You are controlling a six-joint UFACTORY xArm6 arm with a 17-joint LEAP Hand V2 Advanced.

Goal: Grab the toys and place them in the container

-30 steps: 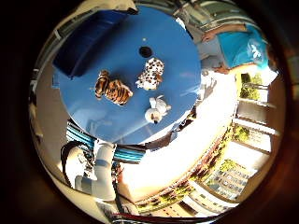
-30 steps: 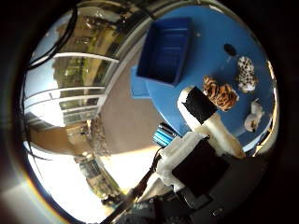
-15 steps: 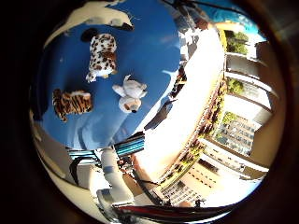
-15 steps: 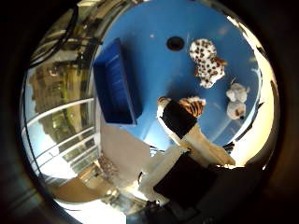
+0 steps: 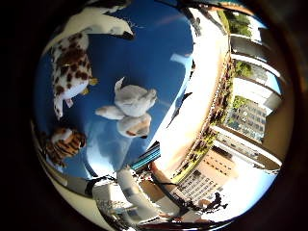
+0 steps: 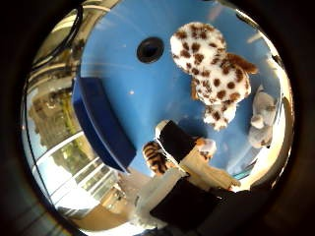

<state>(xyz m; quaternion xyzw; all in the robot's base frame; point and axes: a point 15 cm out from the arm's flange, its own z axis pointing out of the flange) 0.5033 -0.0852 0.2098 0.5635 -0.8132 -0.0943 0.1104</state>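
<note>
The hand is hovering over the spotted toy, nothing in its grip; whether its fingers are spread cannot be told. The white toy and tiger toy are lying near the blue table's edge, and the blue container is sitting at another edge, waiting to receive them.

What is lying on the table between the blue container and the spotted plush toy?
Only bare round blue table top, with its dark centre hole nearby, separates the blue plastic container and spotted plush leopard, as the thumb-side view shows.

three toys on table, container beside
</note>
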